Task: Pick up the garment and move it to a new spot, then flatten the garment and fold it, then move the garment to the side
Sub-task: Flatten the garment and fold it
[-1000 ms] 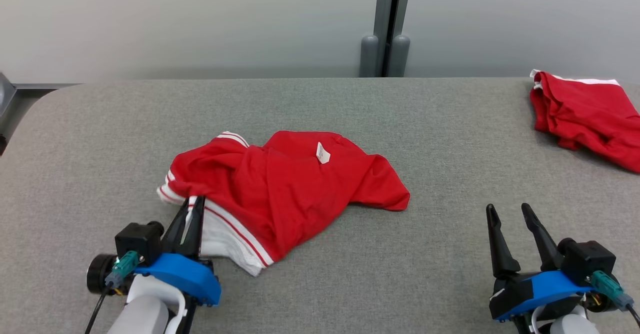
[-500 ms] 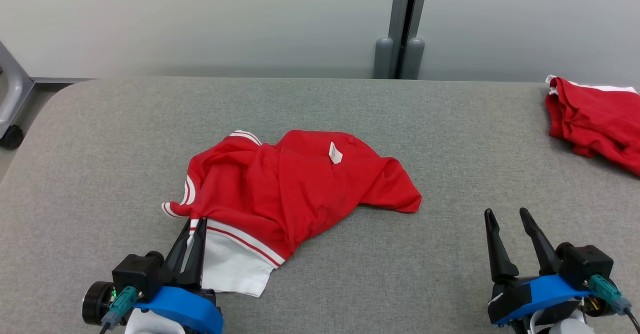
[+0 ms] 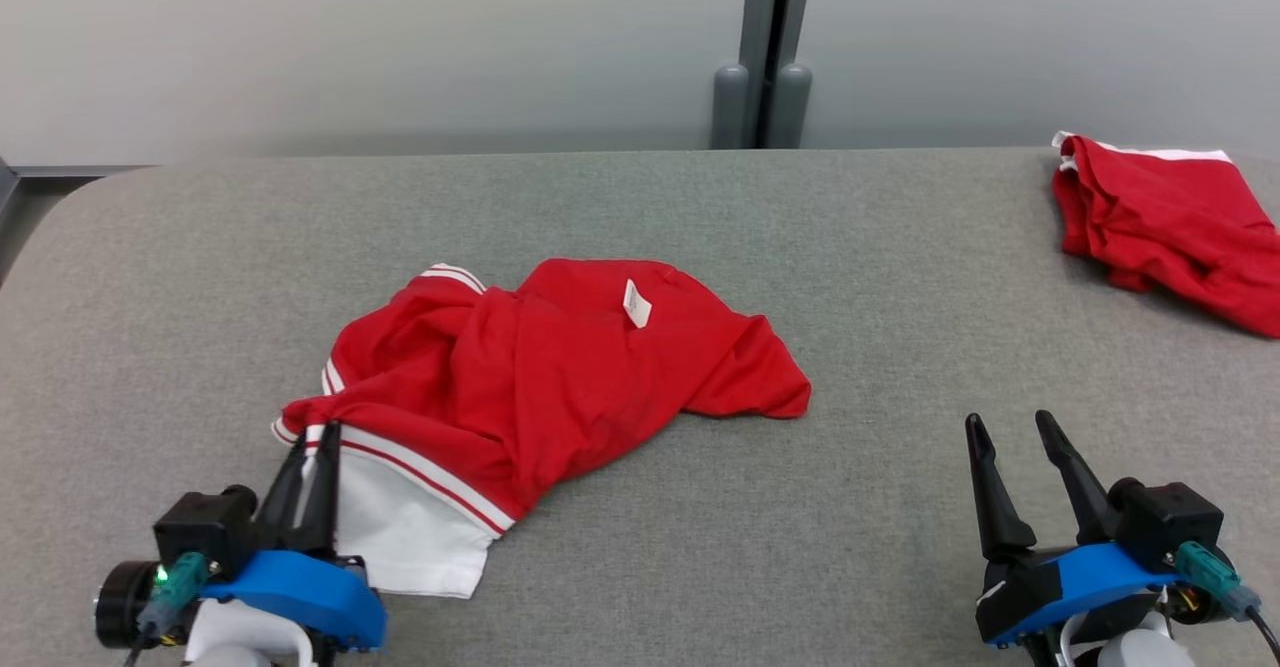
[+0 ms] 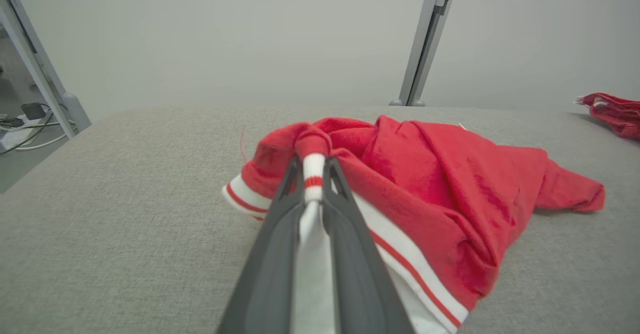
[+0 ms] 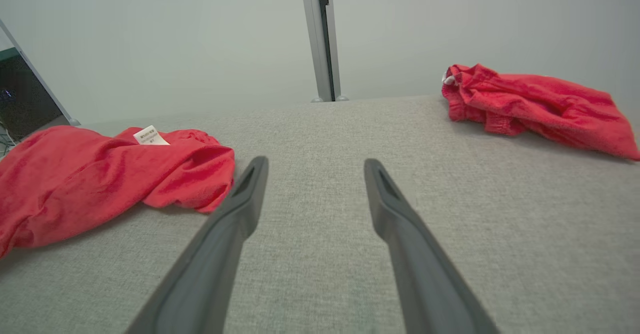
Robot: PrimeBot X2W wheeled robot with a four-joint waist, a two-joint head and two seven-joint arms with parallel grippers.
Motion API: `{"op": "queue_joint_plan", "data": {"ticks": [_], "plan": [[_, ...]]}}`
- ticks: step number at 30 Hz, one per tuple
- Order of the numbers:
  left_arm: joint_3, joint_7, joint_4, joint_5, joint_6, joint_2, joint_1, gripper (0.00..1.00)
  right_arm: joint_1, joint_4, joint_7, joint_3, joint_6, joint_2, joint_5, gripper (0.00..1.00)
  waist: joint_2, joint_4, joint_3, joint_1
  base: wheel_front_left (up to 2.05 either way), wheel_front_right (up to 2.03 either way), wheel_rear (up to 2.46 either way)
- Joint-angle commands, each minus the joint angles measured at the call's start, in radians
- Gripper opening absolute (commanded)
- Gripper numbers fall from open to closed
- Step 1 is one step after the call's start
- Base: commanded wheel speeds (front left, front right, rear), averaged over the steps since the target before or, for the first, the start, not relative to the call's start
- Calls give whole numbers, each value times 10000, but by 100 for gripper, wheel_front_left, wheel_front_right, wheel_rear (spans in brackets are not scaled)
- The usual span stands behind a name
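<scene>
A crumpled red garment (image 3: 560, 367) with white, red-striped trim and a small white label lies left of centre on the grey table (image 3: 850, 277). My left gripper (image 3: 318, 435) is shut on its white striped edge at the near-left corner; in the left wrist view the band (image 4: 314, 174) is pinched between the two dark fingers of the left gripper (image 4: 314, 166). My right gripper (image 3: 1008, 425) stands open at the lower right, well clear of the cloth. The right wrist view shows the right gripper (image 5: 315, 166) spread over bare table, the garment (image 5: 100, 174) to its left.
A second red garment (image 3: 1170, 222) lies bunched at the table's far right edge, also the same heap (image 5: 530, 103) in the right wrist view. A grey post (image 3: 765, 47) stands behind the table against a pale wall. The table's left corner is rounded.
My left gripper has pulled the garment's striped edge toward me and to the left, stretching that corner out. The right gripper has stayed put. The head camera swayed slightly.
</scene>
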Motion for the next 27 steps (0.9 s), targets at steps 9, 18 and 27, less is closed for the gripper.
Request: {"op": "queue_joint_plan", "data": {"ticks": [9, 18, 27], "plan": [[425, -353, 1801, -374, -62, -42, -733, 0, -205, -73, -38, -52, 4, -123, 7, 100, 0, -372, 290, 0, 0, 0, 0], [894, -752, 2293, 24, 64, -304, -1093, 100, -168, -80, -42, -255, 4, -103, -58, 100, 0, -226, 312, 0, 0, 0, 0], [2143, -751, -202, 1306, -23, -792, -522, 100, -215, -120, -44, -223, 4, -42, -96, 100, 0, 16, 230, 0, 0, 0, 0]]}}
